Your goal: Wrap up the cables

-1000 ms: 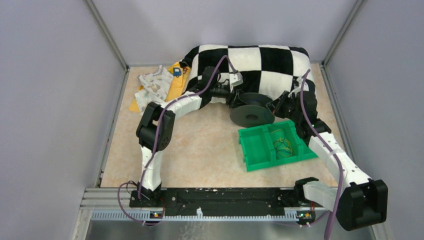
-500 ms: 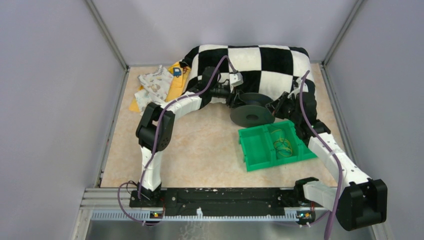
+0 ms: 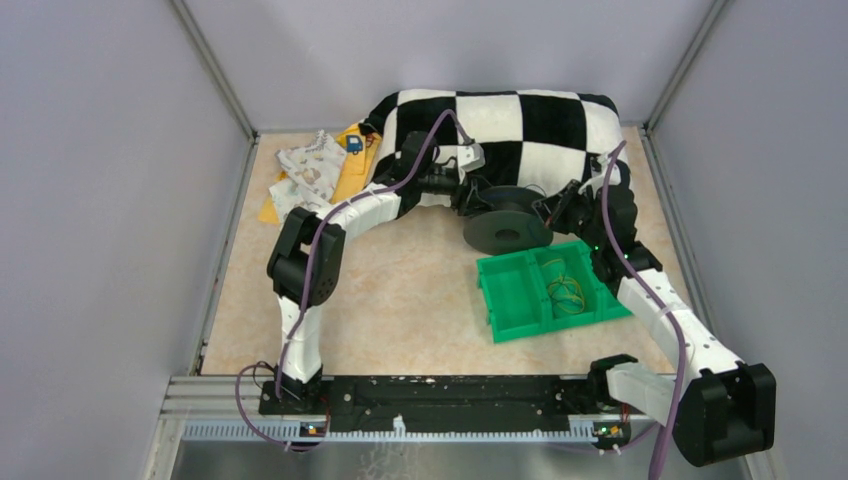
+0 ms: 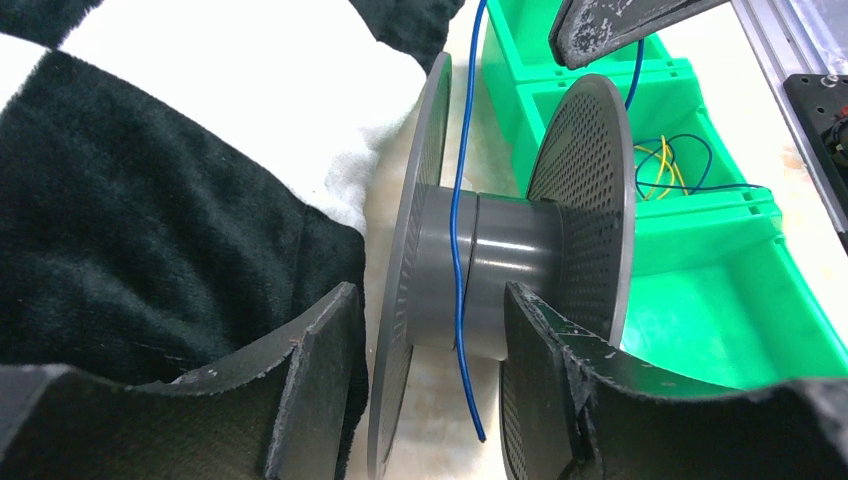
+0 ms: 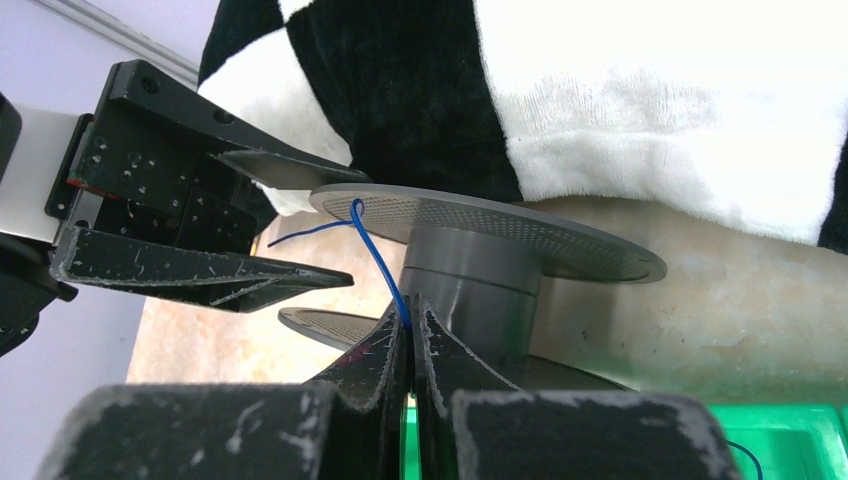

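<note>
The right hand (image 5: 408, 322) pinches the thin blue cable (image 5: 378, 255) between its fingertips. The left hand (image 4: 428, 305) is spread, fingers straddling one flange of the spool (image 4: 500, 265).

No word, number or brand mark can be read in any view. The patterned cloth (image 3: 308, 170) near the bench's far left corner bears small printed figures, too small to read.

The spool (image 3: 490, 228), cable (image 4: 455, 250) across its core, lies before the blanket (image 3: 520, 125), with the tray (image 3: 515, 300) just in front
</note>
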`<action>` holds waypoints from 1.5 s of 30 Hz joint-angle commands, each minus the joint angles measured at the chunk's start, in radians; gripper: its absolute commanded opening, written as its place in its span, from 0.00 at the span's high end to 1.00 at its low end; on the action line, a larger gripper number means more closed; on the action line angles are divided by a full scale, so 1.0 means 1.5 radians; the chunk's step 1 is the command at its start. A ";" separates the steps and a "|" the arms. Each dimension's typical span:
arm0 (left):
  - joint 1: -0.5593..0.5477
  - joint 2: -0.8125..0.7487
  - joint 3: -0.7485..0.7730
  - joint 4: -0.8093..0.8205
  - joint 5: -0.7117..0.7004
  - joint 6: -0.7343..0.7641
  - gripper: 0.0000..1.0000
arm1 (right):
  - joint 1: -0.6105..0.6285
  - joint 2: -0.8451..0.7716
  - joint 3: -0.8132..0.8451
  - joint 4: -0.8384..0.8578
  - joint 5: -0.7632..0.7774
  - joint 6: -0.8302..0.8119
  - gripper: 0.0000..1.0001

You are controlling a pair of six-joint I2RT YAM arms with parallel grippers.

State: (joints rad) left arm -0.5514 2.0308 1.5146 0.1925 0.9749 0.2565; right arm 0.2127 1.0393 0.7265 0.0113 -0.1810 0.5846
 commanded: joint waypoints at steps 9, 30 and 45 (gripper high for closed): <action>-0.003 -0.032 0.016 0.056 0.018 -0.002 0.36 | -0.005 0.000 0.012 0.032 0.007 -0.001 1.00; -0.003 0.023 0.086 0.055 0.042 -0.034 0.40 | -0.005 0.022 0.022 0.042 0.012 0.000 1.00; -0.003 0.033 0.092 0.031 0.047 -0.012 0.42 | -0.005 0.034 0.037 0.029 0.031 -0.015 1.00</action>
State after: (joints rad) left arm -0.5514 2.0777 1.6127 0.2207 1.0103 0.1974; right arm 0.2127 1.0897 0.7273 0.0296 -0.1593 0.5846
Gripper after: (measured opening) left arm 0.589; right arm 0.006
